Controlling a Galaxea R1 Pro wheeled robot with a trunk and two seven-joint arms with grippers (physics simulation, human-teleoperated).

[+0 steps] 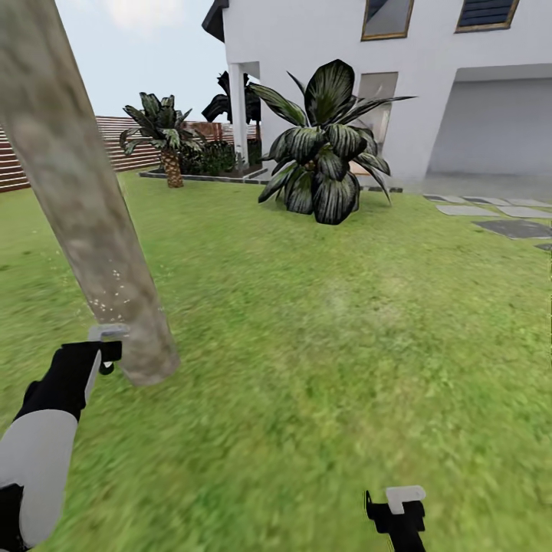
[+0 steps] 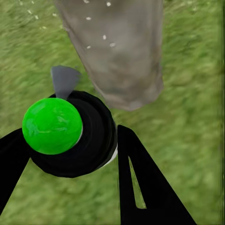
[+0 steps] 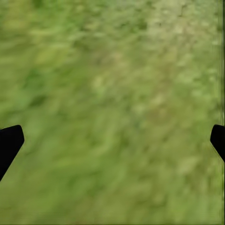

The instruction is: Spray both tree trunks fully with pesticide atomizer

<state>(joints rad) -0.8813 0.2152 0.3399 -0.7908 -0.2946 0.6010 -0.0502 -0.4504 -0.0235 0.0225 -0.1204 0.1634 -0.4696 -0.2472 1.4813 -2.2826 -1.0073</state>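
Observation:
A pale grey-brown mottled tree trunk point(image 1: 84, 199) leans up the left of the head view, flecked with whitish specks near its base. My left gripper point(image 1: 98, 354) is right beside the trunk's foot, low over the grass floor point(image 1: 307, 345). It is shut on the pesticide atomizer point(image 2: 93, 136), a black round bottle whose cap looks bright green point(image 2: 51, 125). The grey nozzle point(image 2: 64, 80) points at the trunk point(image 2: 117, 47), a short gap away. My right gripper point(image 1: 399, 506) hangs open over bare grass point(image 3: 112, 112) at the lower right, holding nothing.
A big dark broad-leaf plant point(image 1: 326, 153) stands mid-lawn ahead. A short palm point(image 1: 165, 142) and a brown slat fence point(image 1: 15, 165) are at the far left. The white house point(image 1: 429, 92) and grey stepping stones point(image 1: 514, 226) lie to the right.

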